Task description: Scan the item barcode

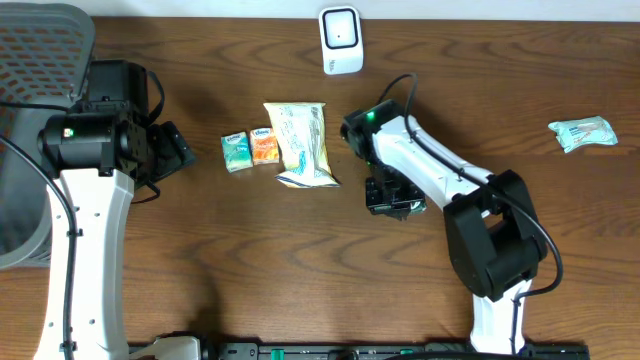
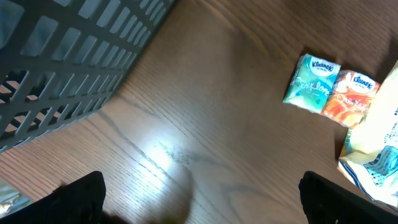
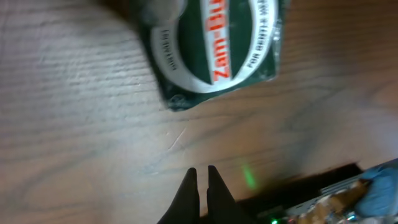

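Note:
A dark green packet [image 3: 214,46] with a white ring and red lettering lies flat on the wooden table, at the top of the right wrist view. My right gripper [image 3: 202,169] is shut with nothing between its fingers, and bare wood separates its tips from the packet. From overhead the right gripper [image 1: 393,198] points down at the table right of the snack bag and covers most of the packet. The white barcode scanner [image 1: 340,40] stands at the table's far edge. My left gripper [image 2: 214,205] is wide open over bare wood, away from everything.
A pale snack bag [image 1: 300,145] lies mid-table with a teal tissue pack [image 1: 236,152] and an orange tissue pack [image 1: 264,147] to its left. A teal wrapped packet [image 1: 583,132] lies far right. A grey mesh basket [image 1: 40,60] stands at the left edge.

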`<action>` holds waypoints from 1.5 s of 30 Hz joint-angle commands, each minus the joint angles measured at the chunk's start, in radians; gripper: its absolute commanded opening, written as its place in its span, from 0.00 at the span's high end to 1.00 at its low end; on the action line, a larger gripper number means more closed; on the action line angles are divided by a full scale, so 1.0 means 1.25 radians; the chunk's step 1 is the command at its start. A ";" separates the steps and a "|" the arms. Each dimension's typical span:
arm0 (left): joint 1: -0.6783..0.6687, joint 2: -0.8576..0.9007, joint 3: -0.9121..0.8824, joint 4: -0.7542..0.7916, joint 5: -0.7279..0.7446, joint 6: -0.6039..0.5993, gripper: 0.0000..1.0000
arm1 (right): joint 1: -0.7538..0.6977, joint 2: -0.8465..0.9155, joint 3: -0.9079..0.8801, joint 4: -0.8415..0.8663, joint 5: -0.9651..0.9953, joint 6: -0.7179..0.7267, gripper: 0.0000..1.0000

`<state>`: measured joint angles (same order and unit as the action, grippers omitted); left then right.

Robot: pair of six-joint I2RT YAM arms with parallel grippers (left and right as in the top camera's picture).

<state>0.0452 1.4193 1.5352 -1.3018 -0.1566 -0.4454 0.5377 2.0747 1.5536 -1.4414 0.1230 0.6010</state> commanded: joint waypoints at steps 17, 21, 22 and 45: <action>0.003 0.004 0.000 -0.002 -0.008 -0.007 0.02 | -0.108 0.007 -0.005 -0.056 -0.087 0.207 0.98; 0.003 0.004 0.000 -0.002 -0.008 -0.007 0.02 | -0.102 0.007 -0.007 -0.054 -0.093 0.222 0.98; 0.003 0.004 0.000 -0.002 -0.008 -0.007 0.02 | -0.100 0.007 -0.009 -0.051 -0.088 0.229 0.99; 0.003 0.004 0.000 -0.002 -0.008 -0.007 0.02 | -0.133 0.007 -0.133 0.098 -0.041 0.291 0.99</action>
<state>0.0452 1.4193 1.5352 -1.3018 -0.1566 -0.4454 0.3923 2.0750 1.4075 -1.3411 0.0528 0.9390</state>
